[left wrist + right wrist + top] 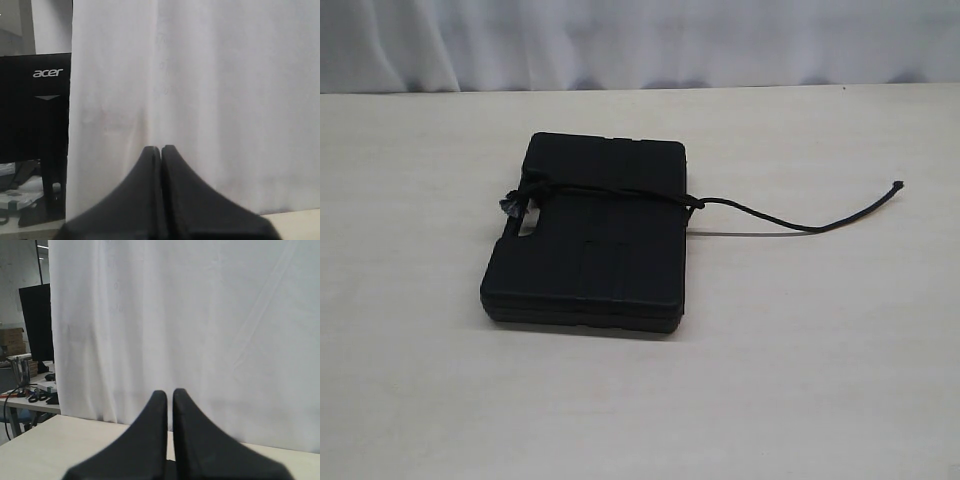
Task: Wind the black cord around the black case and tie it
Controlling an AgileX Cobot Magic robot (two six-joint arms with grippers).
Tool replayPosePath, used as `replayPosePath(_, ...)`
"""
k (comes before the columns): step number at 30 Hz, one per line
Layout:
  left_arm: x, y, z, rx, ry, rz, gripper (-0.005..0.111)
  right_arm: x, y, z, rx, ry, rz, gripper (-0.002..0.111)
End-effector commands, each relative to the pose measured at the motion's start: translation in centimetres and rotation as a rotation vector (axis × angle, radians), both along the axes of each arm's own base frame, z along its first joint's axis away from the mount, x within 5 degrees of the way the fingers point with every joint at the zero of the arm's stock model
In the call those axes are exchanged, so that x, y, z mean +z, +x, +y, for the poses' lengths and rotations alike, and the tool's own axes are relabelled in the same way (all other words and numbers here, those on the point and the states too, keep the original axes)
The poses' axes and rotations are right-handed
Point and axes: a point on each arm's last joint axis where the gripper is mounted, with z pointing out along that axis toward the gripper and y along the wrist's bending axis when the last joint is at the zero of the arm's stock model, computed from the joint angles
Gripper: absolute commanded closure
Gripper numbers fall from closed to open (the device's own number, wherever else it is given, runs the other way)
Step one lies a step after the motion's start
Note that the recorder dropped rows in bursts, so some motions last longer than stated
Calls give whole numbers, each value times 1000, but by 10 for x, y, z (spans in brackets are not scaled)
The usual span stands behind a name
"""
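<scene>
The black case (590, 235) lies flat on the pale table (800, 360), its handle cutout at the left edge. The black cord (620, 193) runs across the case's upper part, bunches in a knot at the cutout side, and trails off to the right, ending in a frayed tip. Neither arm shows in the exterior view. My left gripper (161, 148) is shut with nothing between its fingers and faces the white curtain. My right gripper (170, 391) is also shut and empty, with only a thin slit between its fingertips, pointing over the table edge at the curtain.
A white curtain (640, 40) hangs behind the table. Beyond it, the left wrist view shows a black monitor (35, 110), and the right wrist view shows another monitor (36, 322) and a cluttered desk (27, 392).
</scene>
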Motion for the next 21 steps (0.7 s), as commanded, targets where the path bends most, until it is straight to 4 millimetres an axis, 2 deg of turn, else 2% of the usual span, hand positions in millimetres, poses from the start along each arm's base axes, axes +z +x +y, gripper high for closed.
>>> replayPosePath(1, -16, 3, 0, 16, 25, -2, 107, -1, -1, 0, -1, 7, 3, 104)
replayPosePath(15, -66, 20, -3, -5, 63, -86, 107, -1, -1, 0, -1, 7, 3, 104)
replayPosePath(21, -90, 25, -4, -9, 85, -39, 107, -1, -1, 0, -1, 7, 3, 104)
